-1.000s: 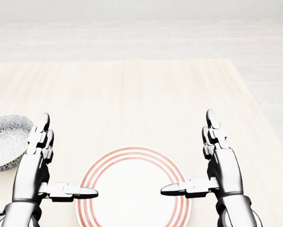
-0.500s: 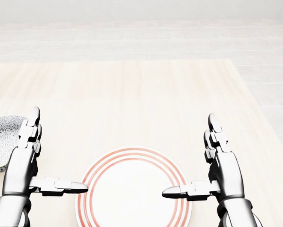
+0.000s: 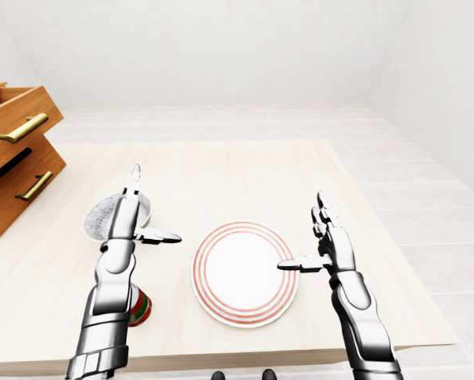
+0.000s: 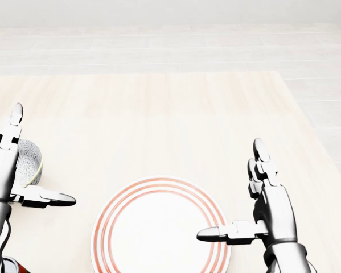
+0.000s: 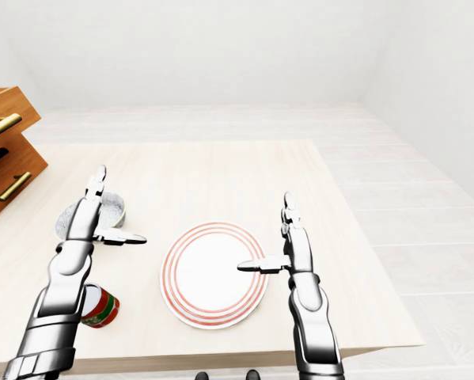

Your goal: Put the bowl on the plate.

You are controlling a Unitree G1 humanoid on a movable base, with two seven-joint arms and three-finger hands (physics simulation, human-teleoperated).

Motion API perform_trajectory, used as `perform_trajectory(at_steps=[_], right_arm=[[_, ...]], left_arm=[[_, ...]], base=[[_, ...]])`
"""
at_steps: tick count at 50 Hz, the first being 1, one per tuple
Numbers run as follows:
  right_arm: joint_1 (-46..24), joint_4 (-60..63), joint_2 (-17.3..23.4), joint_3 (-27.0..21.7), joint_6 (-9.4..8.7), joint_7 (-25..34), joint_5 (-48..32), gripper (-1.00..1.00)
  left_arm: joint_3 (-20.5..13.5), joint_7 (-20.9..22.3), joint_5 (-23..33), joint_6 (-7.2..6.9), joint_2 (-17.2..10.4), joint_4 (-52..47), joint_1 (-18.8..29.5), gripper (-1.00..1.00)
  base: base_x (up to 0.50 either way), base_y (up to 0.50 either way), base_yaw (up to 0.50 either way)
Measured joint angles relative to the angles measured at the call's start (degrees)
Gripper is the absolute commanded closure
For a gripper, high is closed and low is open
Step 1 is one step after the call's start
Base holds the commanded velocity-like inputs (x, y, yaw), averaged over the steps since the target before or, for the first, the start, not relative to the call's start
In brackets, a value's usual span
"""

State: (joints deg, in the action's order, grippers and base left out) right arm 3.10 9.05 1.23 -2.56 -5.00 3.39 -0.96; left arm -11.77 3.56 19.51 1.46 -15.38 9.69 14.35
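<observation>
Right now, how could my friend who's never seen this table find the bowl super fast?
Start at the light wooden table and find the big white plate with red rings. In the left-eye view, look left of the plate, where the robot's open left hand partly hides the bowl. It is small, round and grey-speckled, unlike the red-and-green can below it.

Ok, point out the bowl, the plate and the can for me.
bowl (image 3: 102, 218), left-eye view, patterned inside wall.
plate (image 4: 159, 227), head view, bare white middle.
can (image 5: 104, 309), right-eye view, red and green side.
</observation>
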Motion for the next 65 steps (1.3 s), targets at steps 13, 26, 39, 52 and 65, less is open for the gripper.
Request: perform_trajectory(at_steps=[13, 26, 39, 52, 65], right_arm=[[0.6, 1.3, 0.0, 0.0, 0.00, 0.1, 0.0, -1.00], [1.0, 1.4, -0.2, 0.1, 0.00, 0.0, -0.1, -1.00], [1.1, 1.4, -0.2, 0.1, 0.00, -0.1, 0.0, -1.00], [1.5, 2.1, -0.2, 0.1, 0.00, -0.1, -0.1, -1.00], [1.7, 2.8, -0.3, 0.1, 0.00, -0.3, -0.1, -1.00]], left_arm=[[-0.2, -2.1, 3.8, 3.54, -4.4, 11.6, 6.7, -1.00], [0.5, -5.9, 8.5, 3.54, -8.6, 22.8, 10.6, -1.00], [1.6, -10.4, 13.4, 3.54, -10.6, 30.4, 12.8, -1.00], [3.2, -14.3, 16.8, 3.54, -11.5, 38.3, 15.4, -1.00], [4.6, -17.4, 18.9, 3.54, -12.3, 44.2, 16.8, -1.00]], base=[[0.00, 0.00, 0.00], [0.00, 0.00, 0.00], [0.00, 0.00, 0.00], [0.00, 0.00, 0.00], [0.00, 0.00, 0.00]])
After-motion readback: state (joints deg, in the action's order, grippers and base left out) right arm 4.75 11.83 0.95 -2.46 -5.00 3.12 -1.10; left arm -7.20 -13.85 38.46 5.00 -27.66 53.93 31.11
